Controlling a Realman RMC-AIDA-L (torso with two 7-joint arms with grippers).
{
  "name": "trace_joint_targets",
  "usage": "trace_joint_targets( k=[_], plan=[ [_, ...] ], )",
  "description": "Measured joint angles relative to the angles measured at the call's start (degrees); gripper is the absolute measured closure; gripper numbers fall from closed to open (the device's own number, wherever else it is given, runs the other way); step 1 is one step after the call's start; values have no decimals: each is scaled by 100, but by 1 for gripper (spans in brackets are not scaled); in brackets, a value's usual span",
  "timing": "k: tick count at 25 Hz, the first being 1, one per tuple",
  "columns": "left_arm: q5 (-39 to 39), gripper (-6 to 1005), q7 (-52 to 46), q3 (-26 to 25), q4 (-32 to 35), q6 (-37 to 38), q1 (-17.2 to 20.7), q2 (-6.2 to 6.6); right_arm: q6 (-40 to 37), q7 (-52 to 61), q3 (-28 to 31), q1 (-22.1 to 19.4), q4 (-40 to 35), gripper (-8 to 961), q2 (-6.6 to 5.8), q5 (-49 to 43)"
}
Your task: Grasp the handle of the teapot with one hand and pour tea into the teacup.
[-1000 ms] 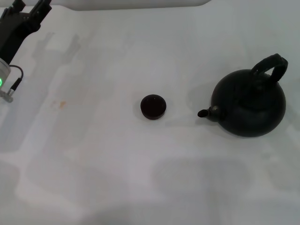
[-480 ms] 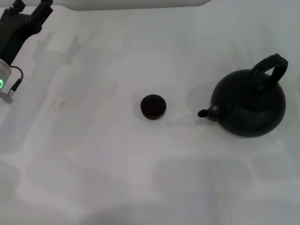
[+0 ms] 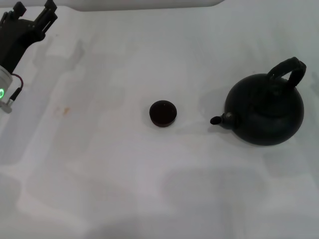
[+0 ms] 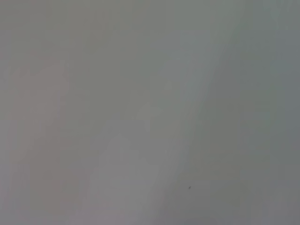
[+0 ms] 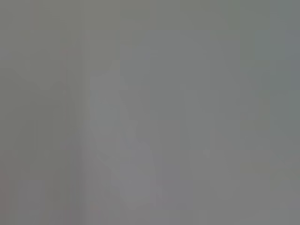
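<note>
The white desk carries two dark things, well apart from each other. The larger is the black teapot, standing upright toward the robot's right, its arched handle raised at the far side of the body and its short spout pointing at the small dark teacup near the middle of the desk. No claw is on the pot, and whether the cup holds tea cannot be made out. The left claw hangs at the far left corner, well away from both things, its fingers spread with nothing between them. The right claw is out of sight in the head view, and both wrist views show only blank grey surface, so its state cannot be told. This scene would fit a pot waiting to be lifted as well as one set back down after a pour, so the step in hand stays unsettled.
</note>
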Motion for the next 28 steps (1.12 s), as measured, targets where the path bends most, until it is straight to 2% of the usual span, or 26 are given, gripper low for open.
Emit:
trace_joint_targets(
  k=[28],
  plan=[
    [0,121,47,-28,2,-1,-19,3,79,192,-89,70,-102,77,0,-42]
  ],
)
